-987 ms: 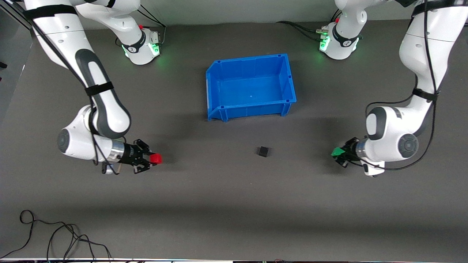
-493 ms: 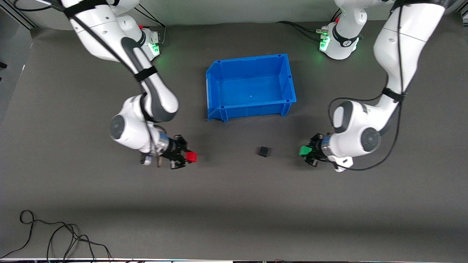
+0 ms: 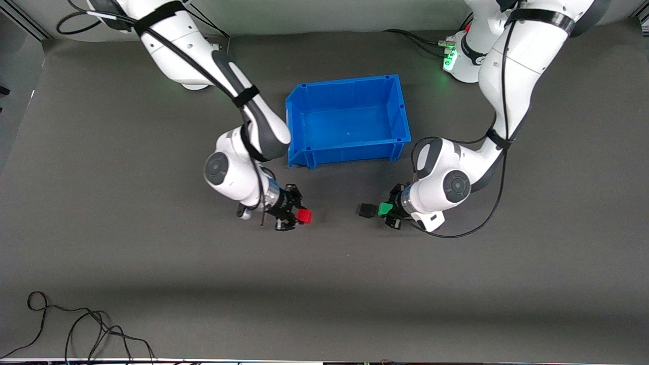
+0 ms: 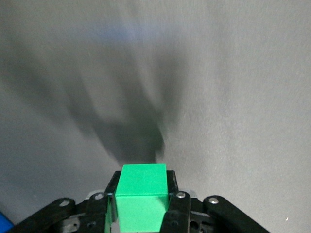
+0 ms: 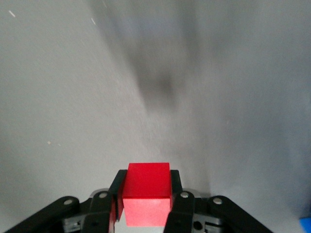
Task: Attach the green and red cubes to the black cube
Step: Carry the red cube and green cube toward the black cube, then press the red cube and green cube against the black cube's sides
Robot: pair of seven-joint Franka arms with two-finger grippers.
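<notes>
The black cube [image 3: 365, 210] lies on the dark table, nearer to the front camera than the blue bin. My left gripper [image 3: 387, 209] is shut on the green cube [image 3: 385, 209], which is close beside the black cube on the side toward the left arm's end; whether they touch I cannot tell. In the left wrist view the green cube [image 4: 142, 202] sits between my fingers [image 4: 176, 213]. My right gripper [image 3: 299, 215] is shut on the red cube [image 3: 304, 216], some way from the black cube toward the right arm's end. The red cube [image 5: 146, 199] also shows in the right wrist view.
The blue bin [image 3: 302, 96] stands open, with nothing in it, in the middle of the table, farther from the front camera than the cubes. Black cables [image 3: 76, 329] lie at the table's near corner toward the right arm's end.
Both arms have swung inward toward the black cube, each carrying its cube. The green cube has come up beside the black cube; the red cube has closed much of its distance.
</notes>
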